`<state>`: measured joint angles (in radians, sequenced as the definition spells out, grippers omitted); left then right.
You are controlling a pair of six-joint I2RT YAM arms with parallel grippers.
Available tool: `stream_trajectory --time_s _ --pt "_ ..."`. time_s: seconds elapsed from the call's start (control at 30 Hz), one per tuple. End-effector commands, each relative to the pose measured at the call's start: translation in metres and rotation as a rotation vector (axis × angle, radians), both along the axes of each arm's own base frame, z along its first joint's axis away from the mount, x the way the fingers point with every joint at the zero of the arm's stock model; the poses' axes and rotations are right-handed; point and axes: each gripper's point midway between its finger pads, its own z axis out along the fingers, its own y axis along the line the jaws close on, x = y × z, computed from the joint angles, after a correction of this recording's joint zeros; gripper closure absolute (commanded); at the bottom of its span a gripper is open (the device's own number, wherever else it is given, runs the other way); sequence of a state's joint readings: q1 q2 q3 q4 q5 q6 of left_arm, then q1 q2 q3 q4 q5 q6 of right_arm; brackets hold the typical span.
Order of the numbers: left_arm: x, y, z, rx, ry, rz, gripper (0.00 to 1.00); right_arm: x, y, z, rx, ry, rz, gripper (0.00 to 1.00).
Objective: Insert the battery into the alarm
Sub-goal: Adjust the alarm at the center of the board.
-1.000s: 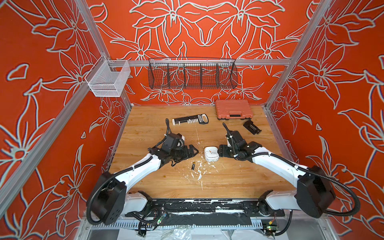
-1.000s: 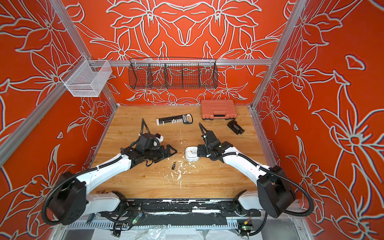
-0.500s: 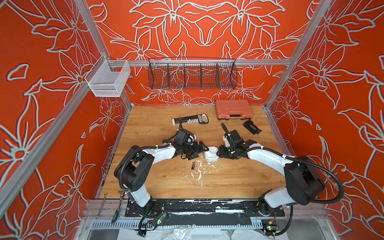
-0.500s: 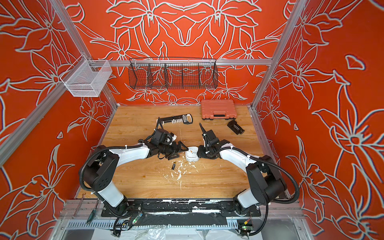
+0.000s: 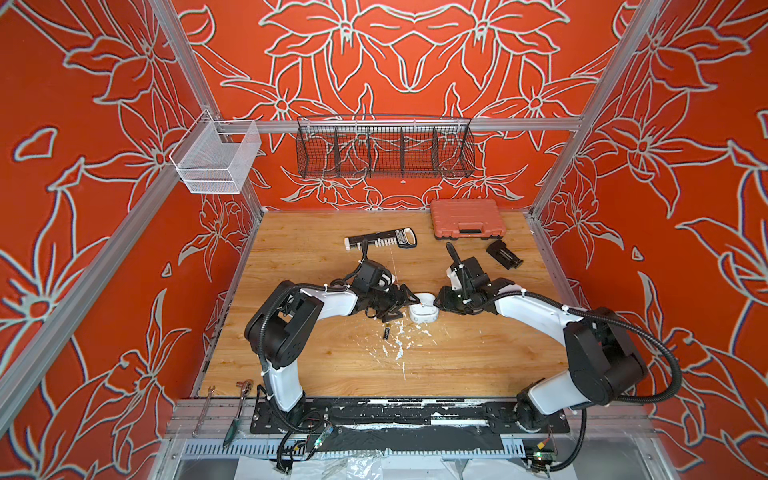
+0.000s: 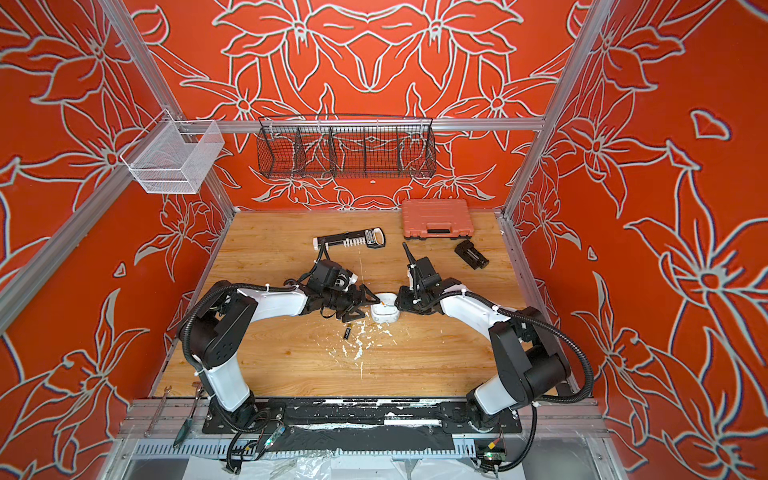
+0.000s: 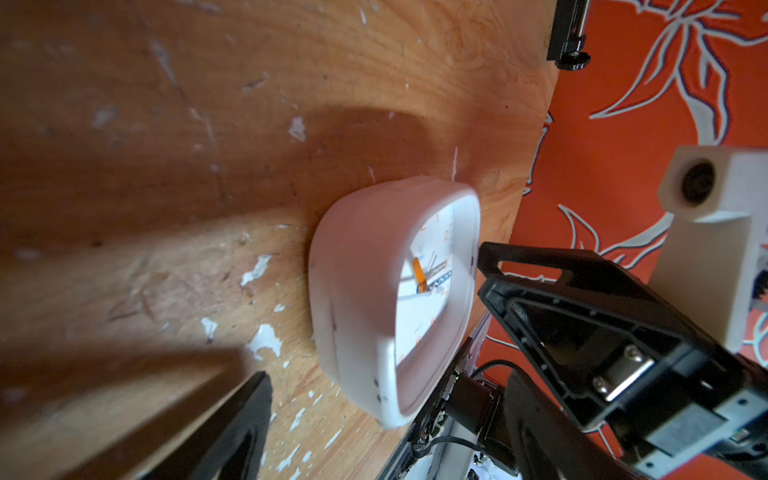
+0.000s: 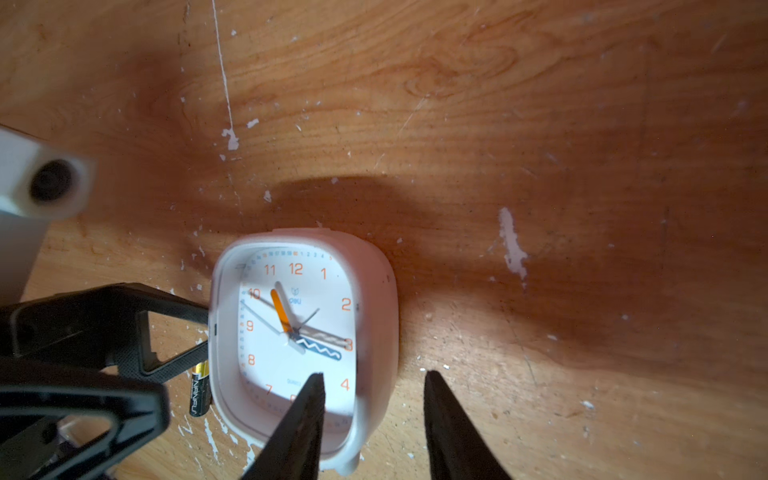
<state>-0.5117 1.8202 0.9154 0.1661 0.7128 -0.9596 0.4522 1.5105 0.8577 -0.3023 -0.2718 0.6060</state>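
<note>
The alarm (image 5: 423, 309) (image 6: 385, 309) is a white rounded-square clock lying dial-up at mid-table; its orange hand shows in the right wrist view (image 8: 299, 332) and the left wrist view (image 7: 374, 291). The battery (image 5: 386, 333) (image 6: 347, 332) (image 8: 199, 388), small and black with a gold end, lies on the wood just beside the alarm's left edge. My left gripper (image 5: 400, 308) (image 6: 361, 309) is open, one fingertip against the alarm's left side. My right gripper (image 8: 374, 374) (image 5: 437, 300) is open astride the alarm's right rim, one finger (image 8: 307, 399) over the dial, the other on the wood outside.
An orange tool case (image 5: 467, 218), a long black-and-white tool (image 5: 380, 240) and a small black block (image 5: 503, 254) lie at the back. A black wire basket (image 5: 384, 147) and a white mesh basket (image 5: 216, 160) hang on the frame. Wrenches (image 5: 203, 409) lie at the front left.
My left arm has swung right and brought its gripper up to the alarm's left side. The right gripper's jaws have narrowed over the alarm's right rim. Alarm and battery have stayed put.
</note>
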Motion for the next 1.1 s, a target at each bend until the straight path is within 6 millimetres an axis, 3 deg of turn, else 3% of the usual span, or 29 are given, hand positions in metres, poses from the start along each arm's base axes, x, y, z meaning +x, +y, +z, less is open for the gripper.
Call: stream_trajectory --time_s 0.0,0.37,0.8,1.07 --pt "0.003 -0.008 0.003 -0.045 0.003 -0.01 0.17 0.006 0.003 0.001 0.031 0.004 -0.016 0.58" --pt "0.003 -0.013 -0.004 -0.071 0.026 -0.016 0.19 0.002 0.006 -0.022 0.084 0.077 -0.031 0.73" --pt "0.008 -0.018 0.0 -0.112 0.001 -0.019 0.2 -0.003 -0.006 -0.042 0.093 0.139 -0.063 0.76" --pt "0.006 -0.023 0.003 -0.131 -0.013 -0.036 0.29 -0.002 -0.003 -0.045 0.106 0.156 -0.054 0.77"
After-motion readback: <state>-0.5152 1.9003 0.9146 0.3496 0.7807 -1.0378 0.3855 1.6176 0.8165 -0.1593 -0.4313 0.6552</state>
